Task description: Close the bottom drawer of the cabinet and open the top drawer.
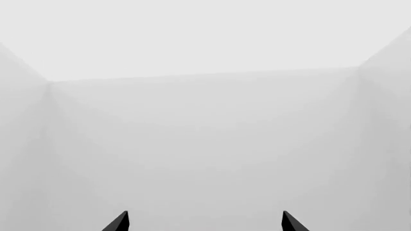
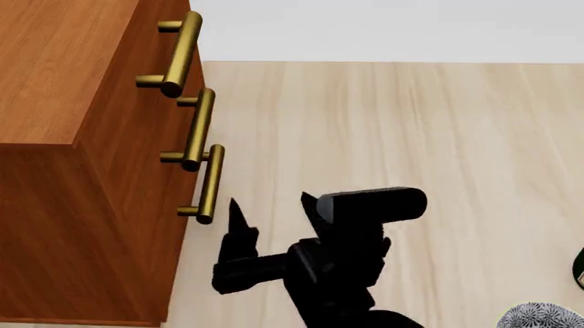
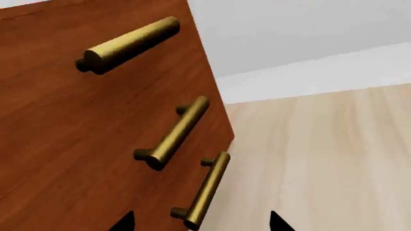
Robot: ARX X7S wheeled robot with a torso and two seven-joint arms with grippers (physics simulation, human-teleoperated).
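The reddish-brown cabinet (image 2: 55, 68) stands at the left of the head view, its front toward the floor space. All three drawer fronts look flush and I see no gap. The top drawer (image 3: 147, 62) has its brass handle (image 2: 174, 55) highest. The bottom drawer (image 3: 187, 185) has its handle (image 2: 210, 184) lowest. My right gripper (image 2: 269, 201) is open and empty just in front of the bottom handle. In the right wrist view the gripper (image 3: 200, 222) has that handle's (image 3: 205, 192) near end between the fingertips, untouched. My left gripper (image 1: 205, 222) is open and empty, facing bare grey walls.
The middle drawer's handle (image 2: 196, 130) sits between the other two. Pale wooden floor (image 2: 411, 137) stretches right of the cabinet to a white wall. A patterned bowl (image 2: 538, 318) shows at the bottom right corner, with a dark object (image 2: 580, 273) at the right edge.
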